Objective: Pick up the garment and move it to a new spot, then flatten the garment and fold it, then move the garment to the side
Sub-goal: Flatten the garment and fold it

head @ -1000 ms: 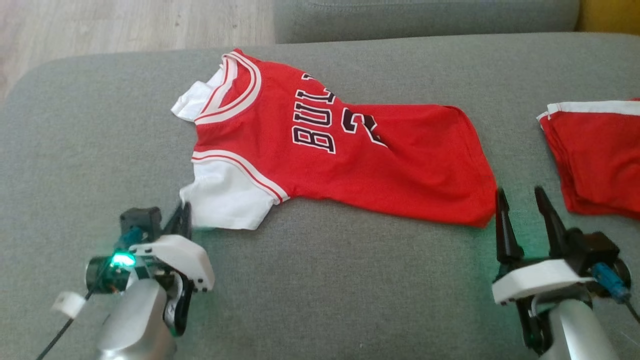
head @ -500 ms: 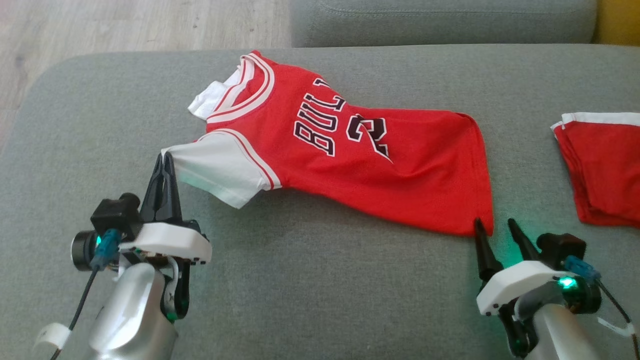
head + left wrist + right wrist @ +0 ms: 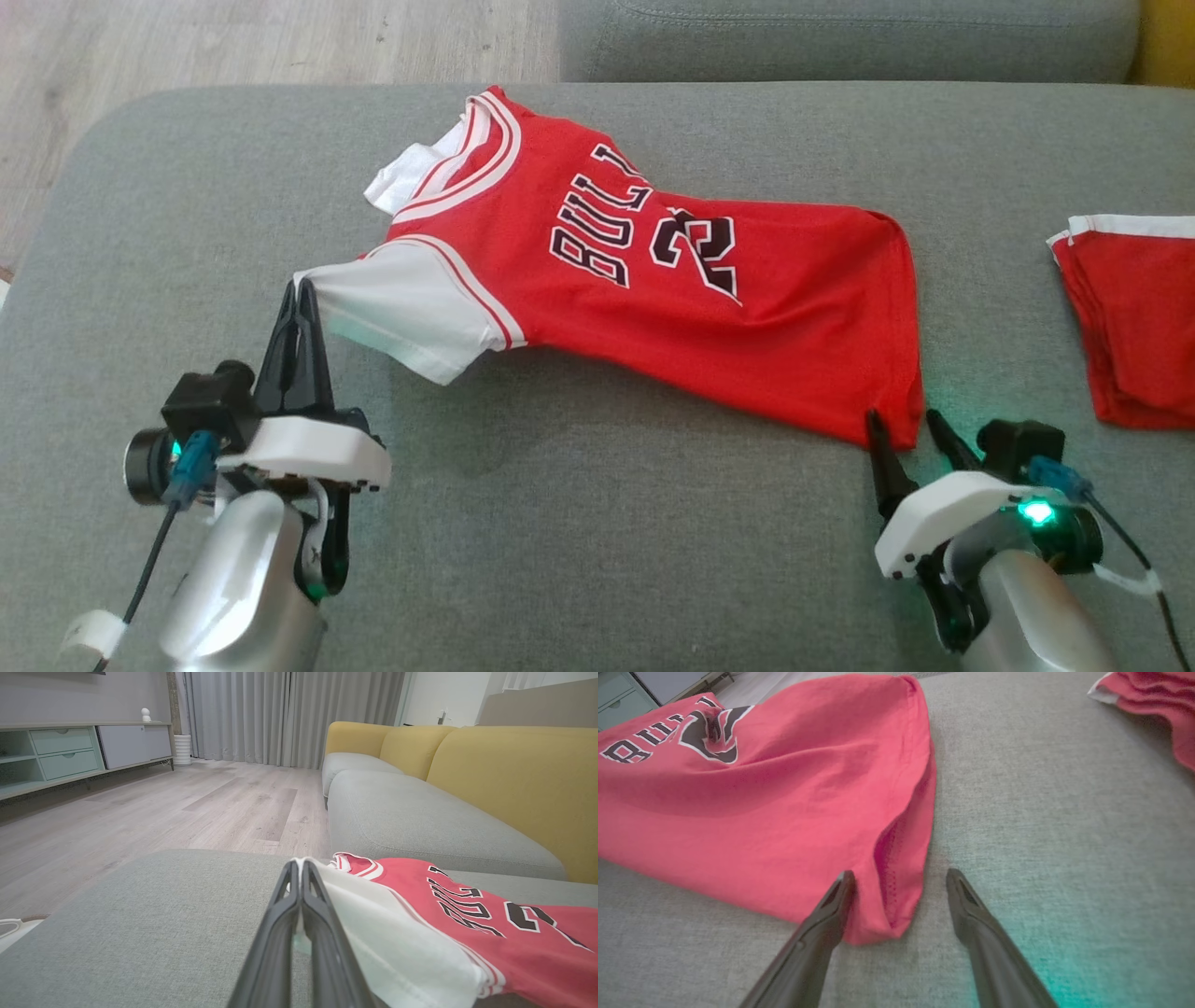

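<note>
Grey sofa cushion (image 3: pixel 597 560) takes up most of the head view, with pale wood floor (image 3: pixel 233 47) at eleven o'clock. At eight o'clock the left gripper (image 3: pixel 301 297) has its two dark fingers pressed together on the outer edge of the white sleeve (image 3: pixel 411 317), and that edge seems raised a little off the cushion. This pinch probably anchors one end so the cloth can be drawn taut.

At the centre lies the garment, a red jersey (image 3: pixel 766 317), face up with black lettering. Its collar points to eleven o'clock and its hem to four o'clock. Soft creases cross the body, so it is not yet flat.

At four o'clock the right gripper (image 3: pixel 902 422) has its fingers spread, straddling the near hem corner (image 3: pixel 887 905). In the right wrist view that corner sits between the fingers, touching or nearly touching one. It looks lined up to close there, giving a second hold opposite the sleeve.

At three o'clock, well apart from the jersey, is another red garment (image 3: pixel 1134 317).
</note>
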